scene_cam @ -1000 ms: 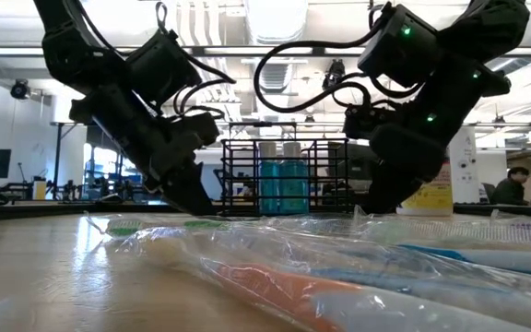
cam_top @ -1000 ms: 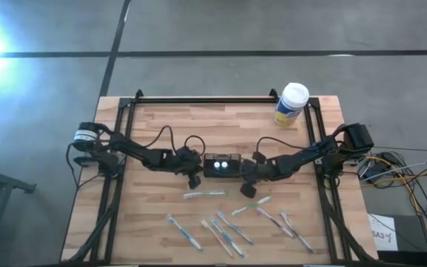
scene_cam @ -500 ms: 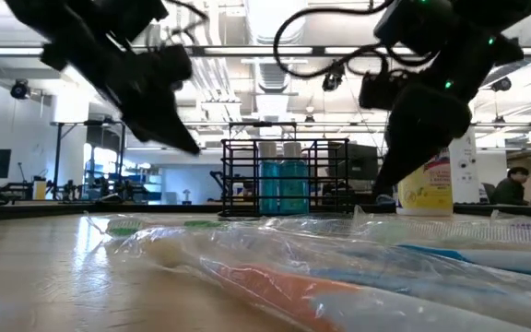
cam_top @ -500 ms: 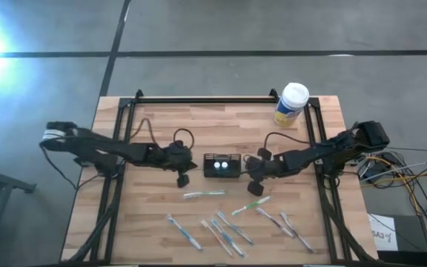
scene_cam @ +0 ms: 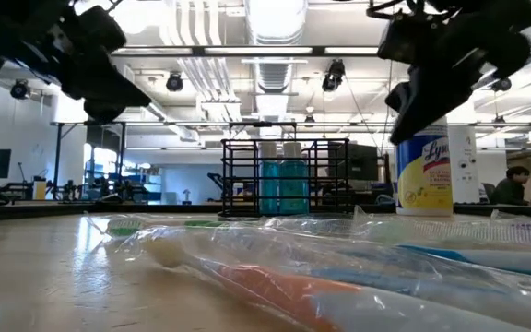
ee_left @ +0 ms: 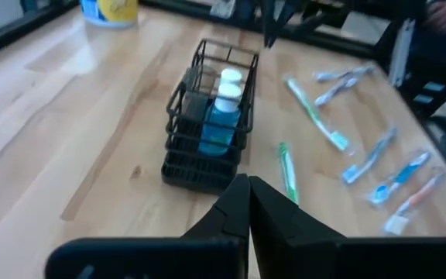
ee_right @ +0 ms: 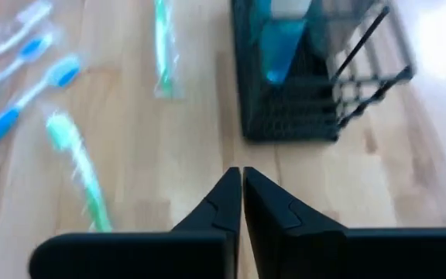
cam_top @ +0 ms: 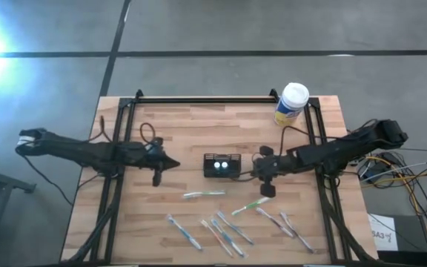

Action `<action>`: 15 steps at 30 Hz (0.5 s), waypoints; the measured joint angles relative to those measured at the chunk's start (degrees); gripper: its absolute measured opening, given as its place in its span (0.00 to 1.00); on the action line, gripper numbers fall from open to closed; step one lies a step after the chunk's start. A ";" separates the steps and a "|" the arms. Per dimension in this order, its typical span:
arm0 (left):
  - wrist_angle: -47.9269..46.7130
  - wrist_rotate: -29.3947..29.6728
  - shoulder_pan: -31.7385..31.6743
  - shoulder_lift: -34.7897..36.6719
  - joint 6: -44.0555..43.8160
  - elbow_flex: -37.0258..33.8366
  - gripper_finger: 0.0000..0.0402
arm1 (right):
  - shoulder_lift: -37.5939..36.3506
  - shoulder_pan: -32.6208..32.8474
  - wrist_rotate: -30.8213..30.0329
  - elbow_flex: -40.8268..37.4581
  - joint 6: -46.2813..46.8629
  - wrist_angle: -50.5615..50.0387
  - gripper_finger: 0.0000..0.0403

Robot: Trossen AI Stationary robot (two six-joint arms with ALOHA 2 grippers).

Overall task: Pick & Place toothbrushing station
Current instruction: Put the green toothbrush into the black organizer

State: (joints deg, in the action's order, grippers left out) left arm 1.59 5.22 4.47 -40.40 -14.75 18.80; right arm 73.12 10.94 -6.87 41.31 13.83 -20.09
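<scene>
Sitting between both claws, toothbrushing station (cam_top: 222, 165)

Caddy (cam_top: 222, 165) midway between both grippers

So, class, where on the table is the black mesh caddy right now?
From above, the black mesh caddy stands near the table's middle, between the two grippers, with a green toothbrush just in front.

Both arms drawn back from the toothbrushing station (cam_top: 222, 165), left tool (cam_top: 175, 165) and right tool (cam_top: 252, 174) now apart from it.
</scene>
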 joint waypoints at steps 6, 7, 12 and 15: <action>-0.10 -2.11 0.02 8.03 6.38 -2.85 0.03 | 0.88 0.96 1.60 3.89 -1.62 -6.87 0.20; -0.11 -2.09 0.02 9.07 7.39 -3.21 0.02 | 1.00 1.20 2.42 4.13 -2.34 -6.94 0.23; -1.87 -2.04 0.02 13.19 11.55 -4.19 0.01 | 1.83 2.46 4.07 5.70 -4.84 -6.84 0.35; -3.02 -2.04 0.02 15.35 11.66 -4.22 0.02 | 2.03 2.60 4.08 6.36 -2.91 -6.64 0.40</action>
State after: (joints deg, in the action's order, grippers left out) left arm -1.42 3.18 4.49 -25.05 -3.09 14.59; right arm 75.15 13.54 -2.79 47.67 10.93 -26.73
